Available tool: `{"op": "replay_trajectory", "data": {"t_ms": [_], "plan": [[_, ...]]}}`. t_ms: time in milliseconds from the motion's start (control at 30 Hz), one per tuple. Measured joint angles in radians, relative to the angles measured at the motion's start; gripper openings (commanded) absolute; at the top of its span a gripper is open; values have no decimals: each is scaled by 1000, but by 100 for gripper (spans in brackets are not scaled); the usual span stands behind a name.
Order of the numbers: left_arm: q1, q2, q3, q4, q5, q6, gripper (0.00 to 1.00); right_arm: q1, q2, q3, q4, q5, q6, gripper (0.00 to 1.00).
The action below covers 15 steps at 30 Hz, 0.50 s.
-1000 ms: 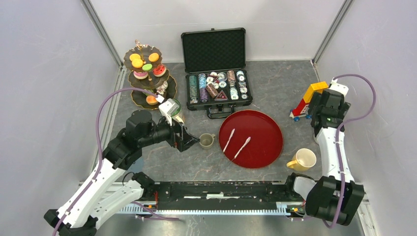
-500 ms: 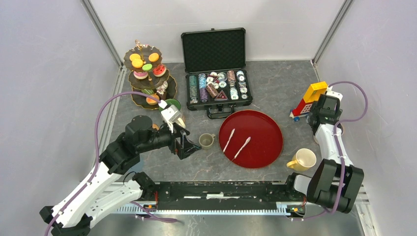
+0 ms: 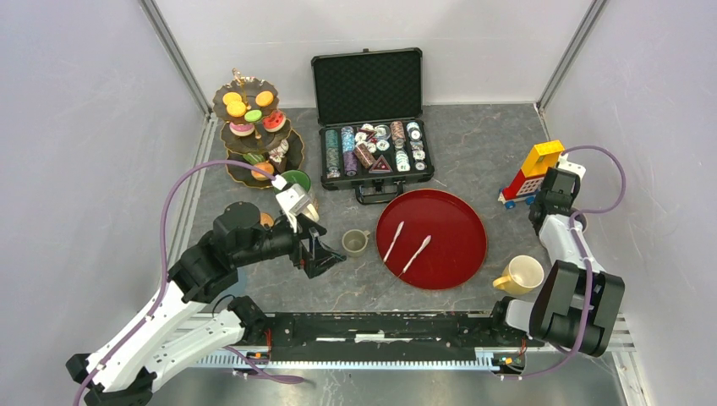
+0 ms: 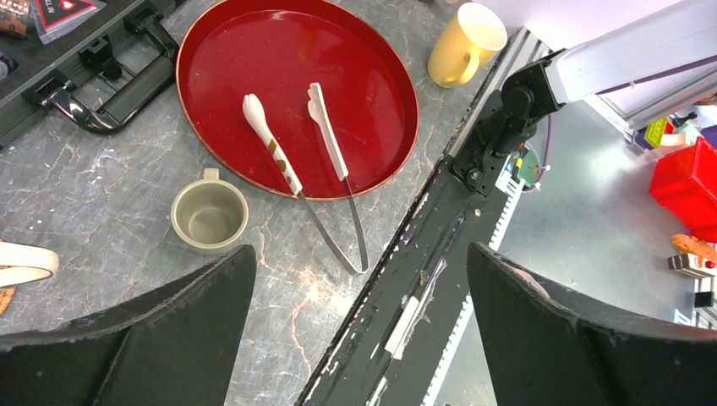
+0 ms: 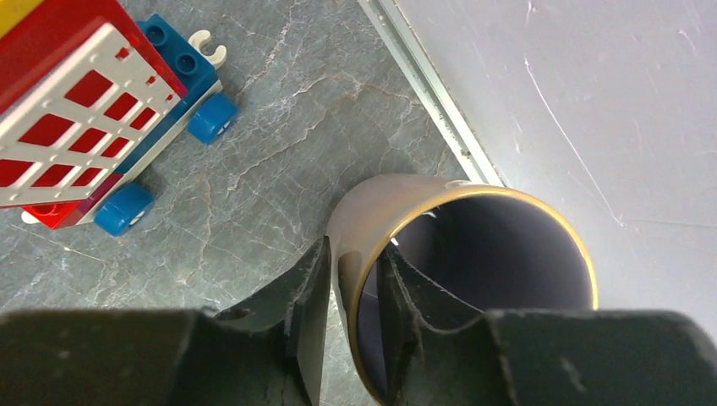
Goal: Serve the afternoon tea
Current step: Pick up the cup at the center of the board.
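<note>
A black case (image 3: 367, 86) lies open at the back of the grey marbled table (image 3: 482, 144), with poker chips (image 3: 372, 150) in rows in its lower half. A red-and-yellow block toy (image 3: 530, 173) on blue wheels (image 5: 123, 209) stands near the right wall.

Grey marbled tabletop (image 3: 482, 144) enclosed by plain white walls (image 3: 84, 127) on three sides, metal posts (image 3: 173, 55) in the far corners. Even light; grey floor (image 4: 592, 211) past the near edge.

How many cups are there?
4: green cup by the cake stand, olive cup beside the red tray, yellow cup at front right, grey cup in the right hand. Others may be hidden.
</note>
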Motion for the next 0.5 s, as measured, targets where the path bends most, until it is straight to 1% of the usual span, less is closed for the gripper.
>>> {"op": "replay_trajectory", "data": {"t_ms": [100,233,267,500], "plan": [[-2,0,0,-6,-2,0,100,0,0,-3,3,2,0,13],[-3,0,0,-14,-2,0,100,4,-13,-21,16,-6,7,1],[-3,1,0,-15,-2,0,100,4,-23,-30,21,-4,10,0],[-3,36,0,-18,-2,0,100,3,-98,-81,15,5,19,0]]}}
